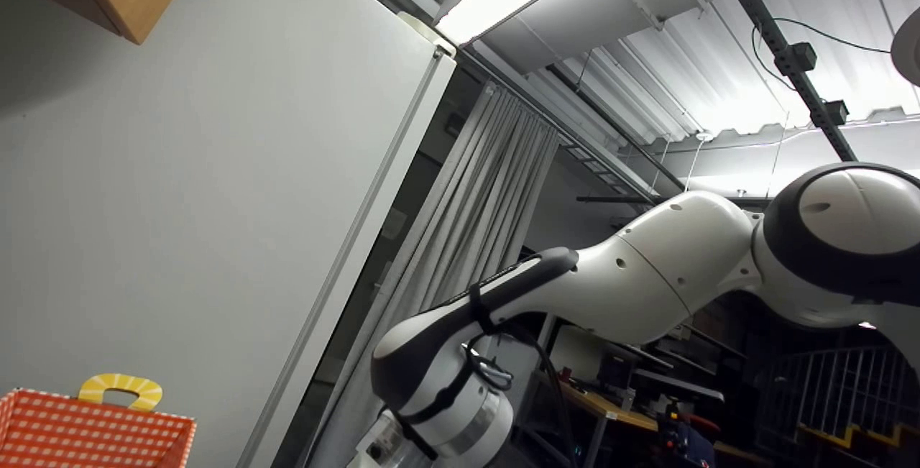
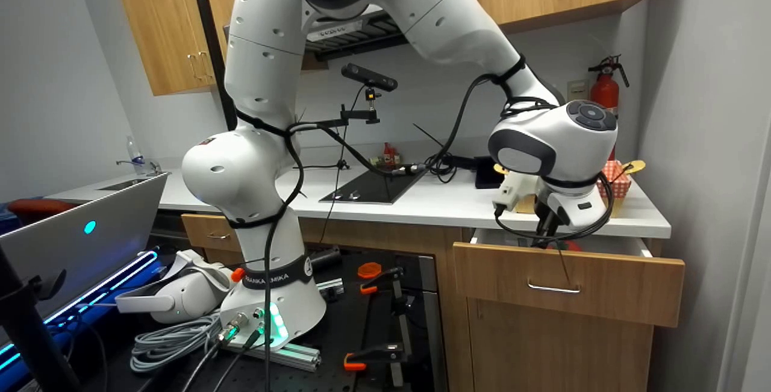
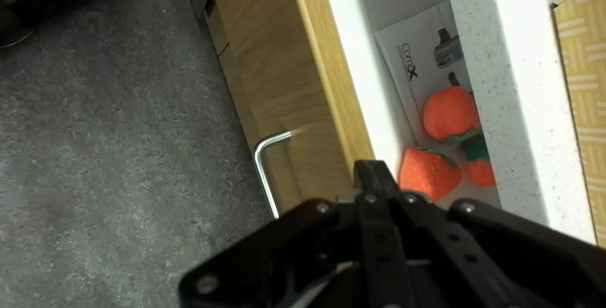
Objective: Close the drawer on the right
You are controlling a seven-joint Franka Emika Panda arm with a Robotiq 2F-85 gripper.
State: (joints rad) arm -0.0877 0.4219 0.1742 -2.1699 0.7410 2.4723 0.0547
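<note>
The right-hand wooden drawer (image 2: pixel 626 292) is pulled partly out below the counter in an exterior view. It has a metal bar handle (image 2: pixel 553 288). The wrist view shows the drawer's front edge (image 3: pixel 326 62), its handle (image 3: pixel 263 166), and its white inside with orange-red soft pieces (image 3: pixel 428 175) and a printed sheet (image 3: pixel 402 71). My gripper (image 3: pixel 374 166) has its fingers together with nothing seen between them. The tips overlap the drawer front's top edge in the wrist view; contact cannot be told. In an exterior view the gripper (image 2: pixel 547 229) points down behind the drawer front, its tips hidden.
The white counter edge (image 3: pixel 502 85) overhangs the drawer's back part. A red checked basket (image 2: pixel 615 180) stands on the counter and also shows in an exterior view (image 1: pixel 93 432). A grey wall (image 2: pixel 705 169) rises to the right. Another drawer (image 2: pixel 211 232) sits behind the arm's base.
</note>
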